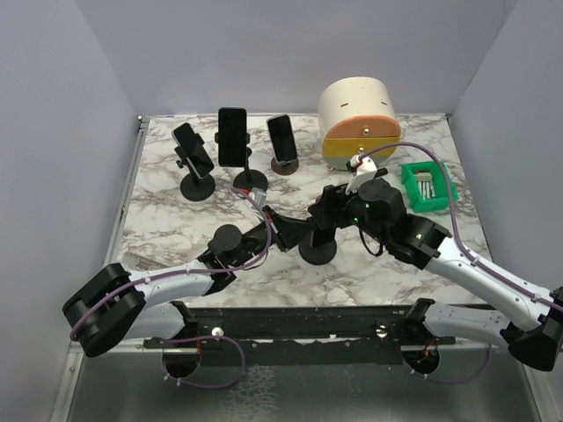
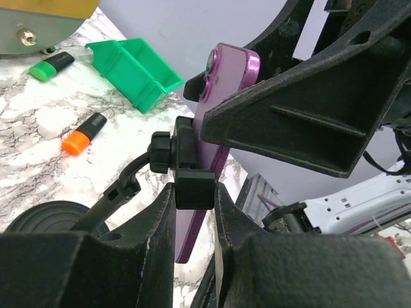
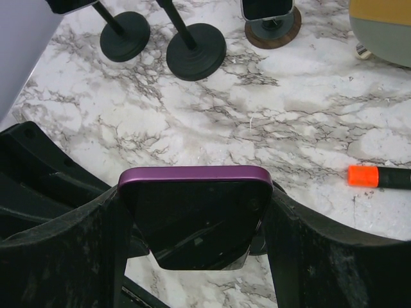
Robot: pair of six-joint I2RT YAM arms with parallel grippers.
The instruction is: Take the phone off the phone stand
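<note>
A purple phone (image 2: 221, 96) stands upright in the clamp of a black phone stand (image 2: 194, 186) near the table's front middle. The stand's round base (image 1: 317, 253) rests on the marble. My left gripper (image 2: 194, 206) is shut on the stand's black clamp block behind the phone, one finger on each side. My right gripper (image 3: 196, 202) comes from above and is shut across the phone's (image 3: 196, 218) width, its fingers pressed against both long edges. Seen from overhead, the two grippers (image 1: 281, 230) (image 1: 332, 207) meet over the stand, and they hide most of the phone.
Three other phones on stands (image 1: 195, 151) (image 1: 232, 136) (image 1: 281, 138) line the back left. A cream and orange cylinder (image 1: 356, 123) and a green bin (image 1: 427, 186) sit at the back right. An orange-capped marker (image 3: 379, 176) and a green one (image 2: 51, 66) lie on the marble.
</note>
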